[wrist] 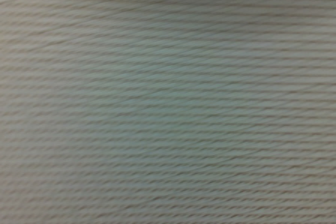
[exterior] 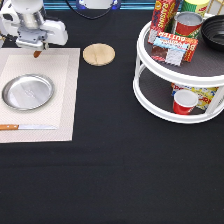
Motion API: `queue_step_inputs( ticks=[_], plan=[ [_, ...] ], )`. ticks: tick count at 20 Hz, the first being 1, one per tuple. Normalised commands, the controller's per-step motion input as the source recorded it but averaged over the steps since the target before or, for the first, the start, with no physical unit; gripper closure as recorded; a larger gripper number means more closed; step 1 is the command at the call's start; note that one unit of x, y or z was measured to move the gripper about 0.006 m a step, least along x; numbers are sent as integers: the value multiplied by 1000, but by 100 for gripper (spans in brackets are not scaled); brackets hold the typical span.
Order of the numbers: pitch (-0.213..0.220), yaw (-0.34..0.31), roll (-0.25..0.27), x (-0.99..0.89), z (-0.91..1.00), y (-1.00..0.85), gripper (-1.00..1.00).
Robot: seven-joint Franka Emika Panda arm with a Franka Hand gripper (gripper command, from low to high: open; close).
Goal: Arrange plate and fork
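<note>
The silver plate lies on a beige placemat at the exterior view's left. My gripper hangs over the mat's top edge, above the plate in the picture. A small brown-orange piece, the end of the fork, sticks out below the gripper. The gripper is shut on it, and the rest of the fork is hidden by the hand. The wrist view shows only the mat's weave from close by.
A wooden-handled knife lies along the mat's bottom edge. A round wooden coaster sits right of the mat. A white two-tier turntable at the right holds food boxes, a can and a red cup.
</note>
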Motion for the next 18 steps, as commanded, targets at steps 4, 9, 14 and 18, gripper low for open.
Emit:
queue_step_inputs(
  ticks=[4,9,14,18],
  plan=[
    [-45,-339,11,9,-9,0,100],
    [-5,-368,20,-9,0,0,100],
    [0,-375,23,-29,0,0,100],
    [0,-375,25,-30,0,0,100]
  ],
)
